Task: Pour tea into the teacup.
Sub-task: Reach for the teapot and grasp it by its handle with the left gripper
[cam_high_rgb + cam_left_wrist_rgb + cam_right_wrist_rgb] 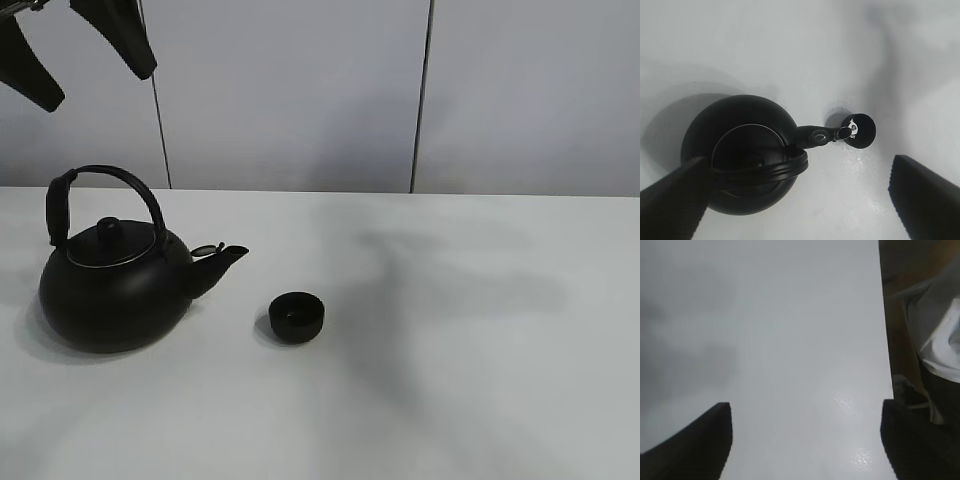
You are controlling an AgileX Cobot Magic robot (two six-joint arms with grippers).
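The big round black kettle [115, 285] with an arched handle stands on the white table [450, 400] at the left, its spout pointing right. The teacup [297, 316], a small low black handleless cup, stands just right of the spout tip, apart from it. My left gripper [98, 85] hangs open and empty high above the kettle. In the left wrist view the open left gripper [799, 160] looks straight down on the kettle [745, 155] and the teacup [860, 130]. My right gripper [805, 405] is open and empty over bare table; it does not show in the exterior high view.
A grey panelled wall [300, 90] runs behind the table. In the right wrist view the table's edge [884, 340] runs along one side, with white cloth [940, 330] and dark floor beyond it. Arm shadows lie on the table's right half [450, 280].
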